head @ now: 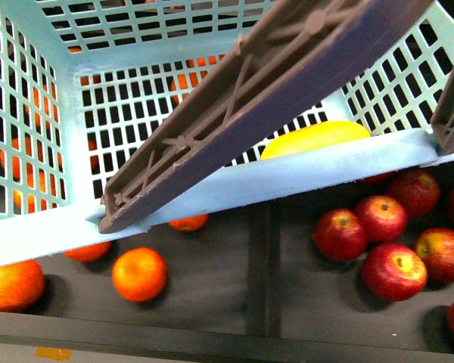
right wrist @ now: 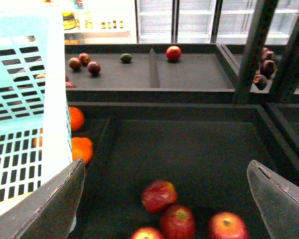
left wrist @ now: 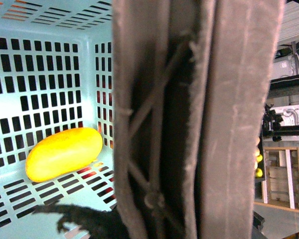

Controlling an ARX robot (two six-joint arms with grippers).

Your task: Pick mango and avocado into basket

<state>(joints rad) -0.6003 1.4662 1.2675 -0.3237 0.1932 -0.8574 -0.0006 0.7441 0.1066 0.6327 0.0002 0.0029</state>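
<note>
The mango (head: 315, 140) is smooth, oblong and plain yellow. It lies on its side on the slotted floor of the teal basket (head: 30, 113), close to a wall, with its long axis running across the front view along the near rim. A small dark green avocado (right wrist: 125, 58) sits on the far shelf. The right hand (right wrist: 165, 167) is spread wide and holds nothing. A brown handle (left wrist: 199, 119) fills the left wrist view, so I cannot tell the left hand's state.

Readable text, numbers, brands, signs: none in any of my three views. Only candidates are the labels on the jars (right wrist: 68, 21) and small bottles (right wrist: 107, 24) on the far lit shelf (right wrist: 97, 31), too small and blurred for me to read.
</note>
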